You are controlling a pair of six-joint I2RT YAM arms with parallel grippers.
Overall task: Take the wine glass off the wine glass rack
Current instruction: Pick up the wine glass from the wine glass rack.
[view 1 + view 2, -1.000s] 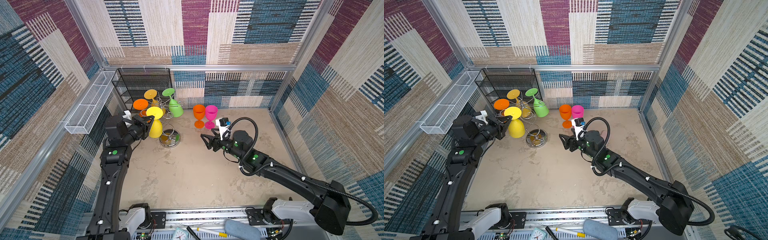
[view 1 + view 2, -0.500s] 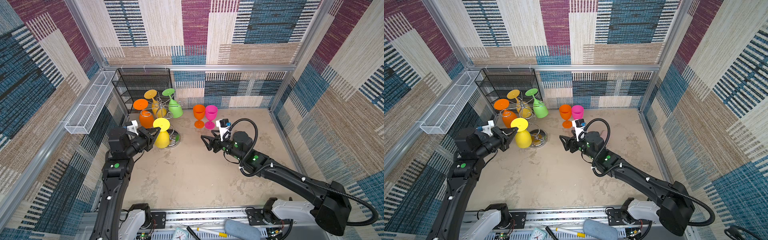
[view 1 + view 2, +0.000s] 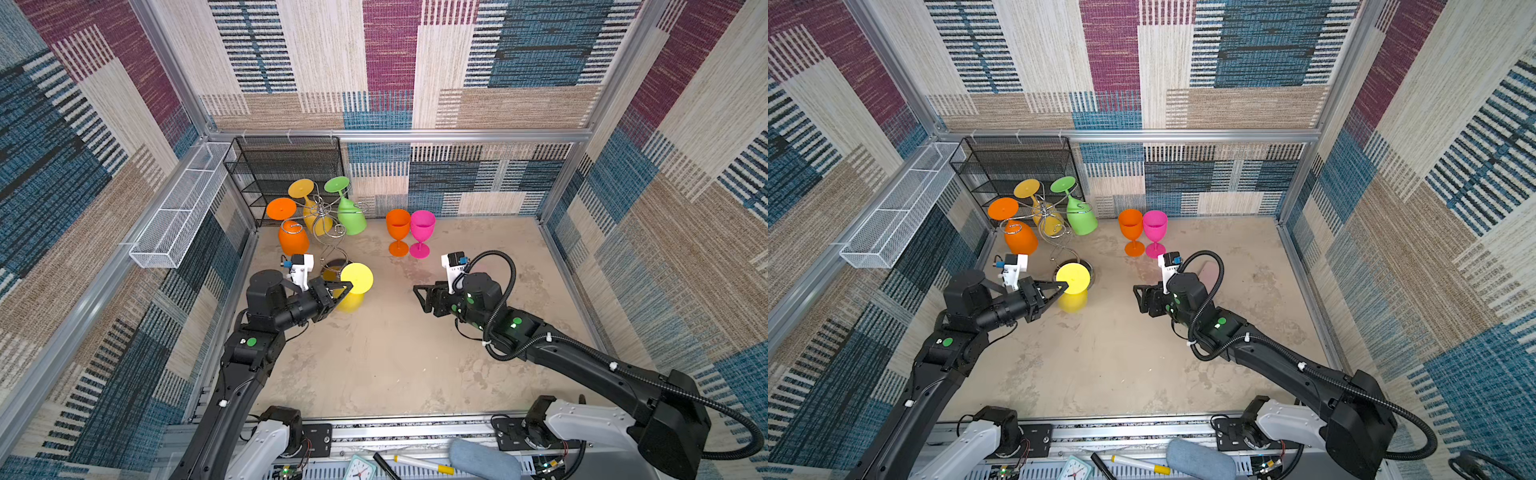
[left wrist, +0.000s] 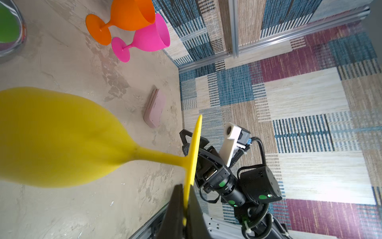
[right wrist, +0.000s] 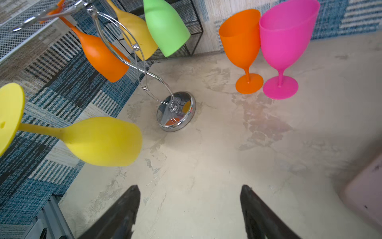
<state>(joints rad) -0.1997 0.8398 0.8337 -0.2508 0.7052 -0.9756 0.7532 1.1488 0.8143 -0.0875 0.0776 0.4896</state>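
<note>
We see yellow wine glass (image 3: 357, 277) clear of wine glass rack (image 5: 175, 124), bowl-down over desk (image 3: 395, 365). Left fingers (image 3: 338, 286) pinch foot rim; right fingers (image 3: 419, 299) spread, empty. Likely light, slick plastic; stem surer hold.

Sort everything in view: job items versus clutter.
Job: yellow plastic wine glass, pinched by its foot in the shut left gripper; chrome wire glass rack.
Clutter: black mesh shelf unit; white mesh basket; flat pink case; upright orange plastic goblet; upright pink plastic goblet.
</note>
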